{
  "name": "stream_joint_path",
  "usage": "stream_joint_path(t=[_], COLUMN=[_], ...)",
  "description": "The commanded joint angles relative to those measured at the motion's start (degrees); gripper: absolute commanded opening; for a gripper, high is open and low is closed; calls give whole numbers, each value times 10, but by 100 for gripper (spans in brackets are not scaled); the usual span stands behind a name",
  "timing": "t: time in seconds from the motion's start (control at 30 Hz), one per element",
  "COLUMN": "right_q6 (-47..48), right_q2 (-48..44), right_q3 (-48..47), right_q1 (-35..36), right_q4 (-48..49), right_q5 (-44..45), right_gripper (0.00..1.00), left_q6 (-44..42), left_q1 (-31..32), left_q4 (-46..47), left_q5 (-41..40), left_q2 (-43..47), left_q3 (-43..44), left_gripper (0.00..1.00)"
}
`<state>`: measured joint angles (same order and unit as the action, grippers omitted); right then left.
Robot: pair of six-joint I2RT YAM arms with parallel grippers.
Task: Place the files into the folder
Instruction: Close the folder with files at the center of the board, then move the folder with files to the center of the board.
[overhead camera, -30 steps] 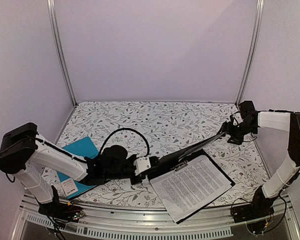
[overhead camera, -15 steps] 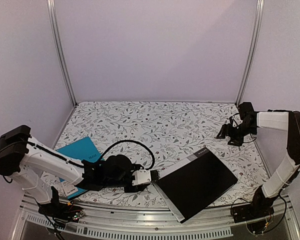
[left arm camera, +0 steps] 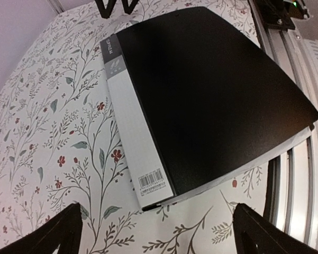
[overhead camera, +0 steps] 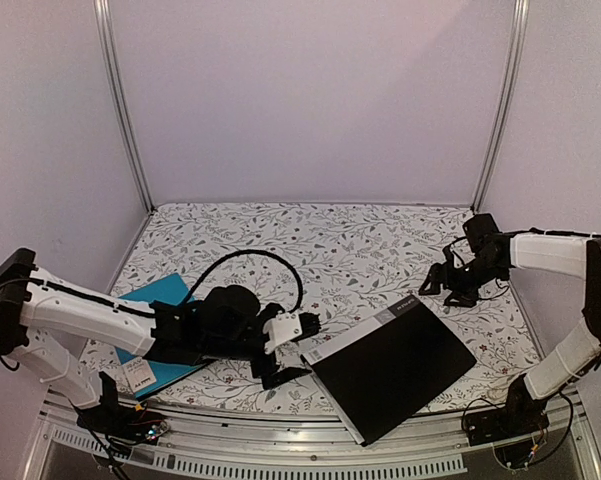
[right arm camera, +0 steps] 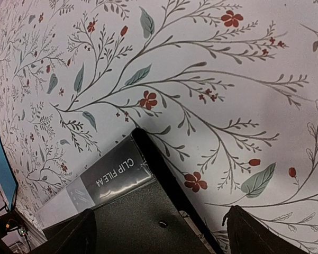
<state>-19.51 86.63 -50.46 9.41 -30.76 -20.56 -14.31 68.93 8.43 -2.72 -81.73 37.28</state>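
Observation:
The black folder (overhead camera: 390, 365) lies shut and flat on the floral tablecloth near the front edge, its pale spine label (left arm camera: 135, 127) facing left. The files are hidden under its cover; only a thin white edge (left arm camera: 264, 159) shows along the near side. My left gripper (overhead camera: 295, 350) stands open just left of the folder's near-left corner, touching nothing, with the corner (left arm camera: 148, 203) ahead of its jaws (left arm camera: 159, 233). My right gripper (overhead camera: 443, 290) hovers open beyond the folder's far corner (right arm camera: 140, 140), nothing between its fingers (right arm camera: 164, 233).
A teal-blue folder (overhead camera: 155, 300) lies at the left under my left arm, with a white tag (overhead camera: 137, 375) at its near end. The metal front rail (overhead camera: 280, 440) runs just past the black folder's near edge. Frame posts (overhead camera: 125, 110) stand at the back corners.
The folder's raised cover has dropped shut over the printed sheets. My left gripper has opened and drawn back left of the folder. My right gripper has let the cover go and lowered slightly.

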Motion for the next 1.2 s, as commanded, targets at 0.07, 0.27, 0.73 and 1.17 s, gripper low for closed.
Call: stream_joint_path(t=[0.07,0.27,0.73,1.17], right_q6=[7,21,37,65], right_q2=[54,141,286,395], right_q3=[-28,-81,-281,-495], right_q1=[37,80,181,254], right_q4=[-7,-10,-66,-139], right_q5=[-13,-25,-67,-22], right_gripper=[86,85,80,78], left_q6=[136,116,101,91], left_q1=[-63,-70,-74,-68], left_q4=[-46,-53,-136,-142], left_q5=[112,158,159,174], left_q2=[-70,-112,-137,-127], left_q3=[77,71,79,70], left_gripper=[100,100,100,100])
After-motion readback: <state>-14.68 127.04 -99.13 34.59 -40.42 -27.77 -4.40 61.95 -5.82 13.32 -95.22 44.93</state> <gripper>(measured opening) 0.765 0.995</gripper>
